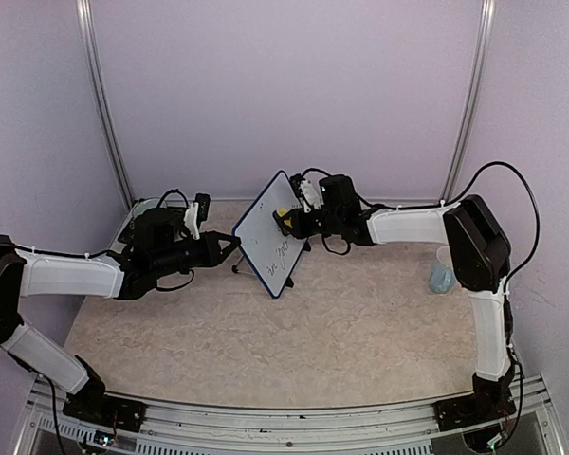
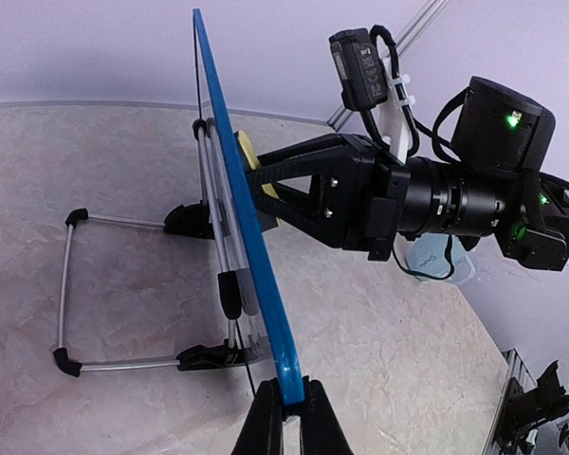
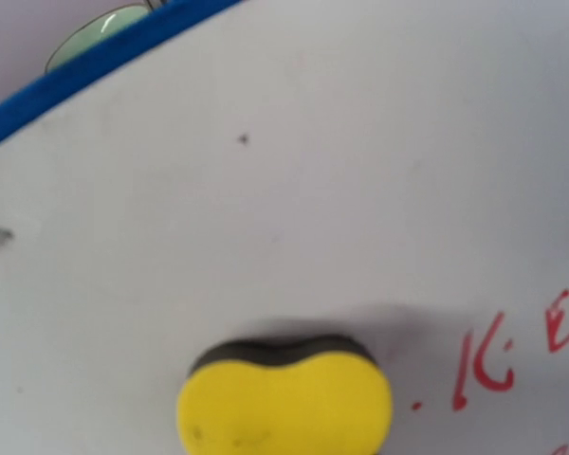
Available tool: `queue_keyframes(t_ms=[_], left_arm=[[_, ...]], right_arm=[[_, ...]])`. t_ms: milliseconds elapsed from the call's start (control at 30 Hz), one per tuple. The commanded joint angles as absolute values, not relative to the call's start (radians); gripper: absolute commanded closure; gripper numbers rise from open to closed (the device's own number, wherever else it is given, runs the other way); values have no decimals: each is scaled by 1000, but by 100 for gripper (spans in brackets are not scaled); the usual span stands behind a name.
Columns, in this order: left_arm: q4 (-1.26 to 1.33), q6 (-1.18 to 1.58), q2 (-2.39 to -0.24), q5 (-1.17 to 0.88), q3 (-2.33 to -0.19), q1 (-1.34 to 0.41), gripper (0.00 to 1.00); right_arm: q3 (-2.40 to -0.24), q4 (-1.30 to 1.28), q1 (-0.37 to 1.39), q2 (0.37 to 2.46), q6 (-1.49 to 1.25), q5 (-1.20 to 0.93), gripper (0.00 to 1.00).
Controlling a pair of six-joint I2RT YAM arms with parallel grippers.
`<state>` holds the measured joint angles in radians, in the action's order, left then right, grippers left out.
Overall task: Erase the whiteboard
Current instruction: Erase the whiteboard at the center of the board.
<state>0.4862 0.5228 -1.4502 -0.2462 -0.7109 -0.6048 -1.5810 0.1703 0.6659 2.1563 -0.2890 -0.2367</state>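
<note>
Whiteboard (image 1: 270, 237) stood propped on wire stand (image 2: 64, 284), mid-table between the 2 arms, white face toward right arm. Left gripper (image 2: 286, 406) was clamped shut on blue frame edge, steadying board. Right gripper (image 1: 290, 224) was closed on yellow sponge (image 3: 284, 403), sponge pressed against upper part of face. Surface around sponge looked mostly clean. Red writing (image 3: 488, 365) lay just beside sponge, unwiped. Judgement: erasing partway done, red lines lower on board left to wipe

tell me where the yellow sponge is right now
In the top view the yellow sponge is at centre, held by the right gripper against the upper face of the whiteboard, beside red writing.
</note>
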Motion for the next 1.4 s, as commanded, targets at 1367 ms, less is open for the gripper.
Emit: queue_keyframes(t_ms=[1367], left_arm=[[508, 532, -1428, -276, -704, -614, 100]], right_arm=[[-1326, 236, 653, 2059, -291, -234, 100]])
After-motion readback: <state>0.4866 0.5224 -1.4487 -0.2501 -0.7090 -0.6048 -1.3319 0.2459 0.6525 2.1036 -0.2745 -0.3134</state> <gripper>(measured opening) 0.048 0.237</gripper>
